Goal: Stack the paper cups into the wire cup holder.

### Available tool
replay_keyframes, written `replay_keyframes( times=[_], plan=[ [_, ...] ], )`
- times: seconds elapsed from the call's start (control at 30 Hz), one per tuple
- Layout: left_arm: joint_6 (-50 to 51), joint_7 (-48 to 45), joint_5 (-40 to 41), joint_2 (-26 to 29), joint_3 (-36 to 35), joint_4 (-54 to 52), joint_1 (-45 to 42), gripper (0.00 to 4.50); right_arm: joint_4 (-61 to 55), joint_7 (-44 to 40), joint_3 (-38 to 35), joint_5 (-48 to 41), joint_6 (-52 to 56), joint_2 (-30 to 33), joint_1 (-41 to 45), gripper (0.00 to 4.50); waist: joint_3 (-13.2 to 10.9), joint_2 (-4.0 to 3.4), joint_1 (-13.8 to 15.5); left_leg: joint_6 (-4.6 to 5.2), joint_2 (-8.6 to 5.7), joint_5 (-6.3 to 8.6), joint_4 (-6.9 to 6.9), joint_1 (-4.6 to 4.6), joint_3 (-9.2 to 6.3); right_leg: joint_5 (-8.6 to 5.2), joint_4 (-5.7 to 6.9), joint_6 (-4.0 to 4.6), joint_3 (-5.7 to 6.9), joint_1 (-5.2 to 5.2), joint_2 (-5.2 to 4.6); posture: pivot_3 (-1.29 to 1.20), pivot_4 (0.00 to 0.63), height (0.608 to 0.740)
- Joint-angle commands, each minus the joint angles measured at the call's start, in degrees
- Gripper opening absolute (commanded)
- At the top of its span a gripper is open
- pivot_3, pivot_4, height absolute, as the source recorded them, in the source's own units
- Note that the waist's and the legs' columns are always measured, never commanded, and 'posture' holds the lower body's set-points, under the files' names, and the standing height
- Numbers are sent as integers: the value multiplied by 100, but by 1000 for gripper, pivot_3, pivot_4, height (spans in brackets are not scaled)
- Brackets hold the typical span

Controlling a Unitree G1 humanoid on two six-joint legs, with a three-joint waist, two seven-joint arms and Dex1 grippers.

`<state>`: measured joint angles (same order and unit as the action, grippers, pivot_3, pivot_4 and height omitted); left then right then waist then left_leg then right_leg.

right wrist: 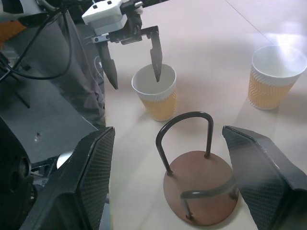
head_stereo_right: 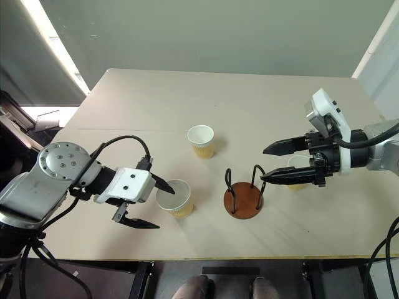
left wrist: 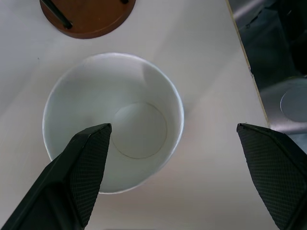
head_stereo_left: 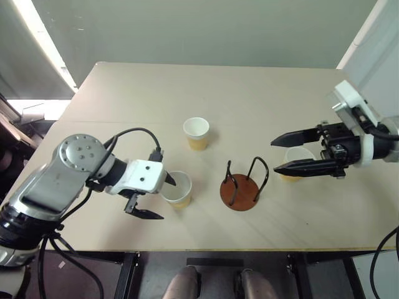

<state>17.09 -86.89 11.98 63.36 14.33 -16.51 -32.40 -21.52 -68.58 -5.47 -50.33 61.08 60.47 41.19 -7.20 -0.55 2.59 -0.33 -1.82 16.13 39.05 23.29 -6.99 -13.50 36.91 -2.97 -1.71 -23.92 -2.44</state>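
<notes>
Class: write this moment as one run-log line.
left gripper: open, one finger inside cup | right gripper: open, empty | wire cup holder: empty

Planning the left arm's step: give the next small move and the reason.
Probably lower the left gripper a little and close on the near cup's wall. Its open fingers straddle the rim, one over the inside and one outside, and the wire cup holder stands empty beside it.

A robot test lab: bare beige table, plain grey wall, loose cables.
</notes>
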Motion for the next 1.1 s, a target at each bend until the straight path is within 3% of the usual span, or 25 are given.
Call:
replay_keyframes(
  times=[0.03, 0.4, 0.87, 1.1],
  plan=[
    [-195, -80, -143, -82, 74, 87, -109, 3892, -197, 38, -162, 74, -421, -63, -127, 3741, 0, 0, 0, 0, 0, 0, 0, 0, 0, 0, 0, 0, 0, 0, 0, 0, 150, 740],
    [-228, -347, -94, -272, 177, 146, -333, 152, -239, -289, -424, 273, -1683, -110, -754, 3741, 0, 0, 2, 0, 1, 0, 1, 2, 1, 0, 1, 0, 1, 0, 0, 0, 150, 740],
    [632, -561, 770, -305, -118, 420, -1692, 35, -186, -431, -646, 276, -2058, -22, -1041, 3741, 1, 1, 1, 0, 2, 0, 1, 5, 1, 1, 2, -1, 3, 0, -1, 0, 150, 740],
    [1018, -560, 1192, -985, 32, 1207, -3180, 35, -213, -363, -875, 210, -2054, 42, -1294, 3741, 0, 2, 26, 2, 0, 0, 8, 12, 0, 3, 1, -4, 5, 2, -4, 0, 150, 740]
  ],
)
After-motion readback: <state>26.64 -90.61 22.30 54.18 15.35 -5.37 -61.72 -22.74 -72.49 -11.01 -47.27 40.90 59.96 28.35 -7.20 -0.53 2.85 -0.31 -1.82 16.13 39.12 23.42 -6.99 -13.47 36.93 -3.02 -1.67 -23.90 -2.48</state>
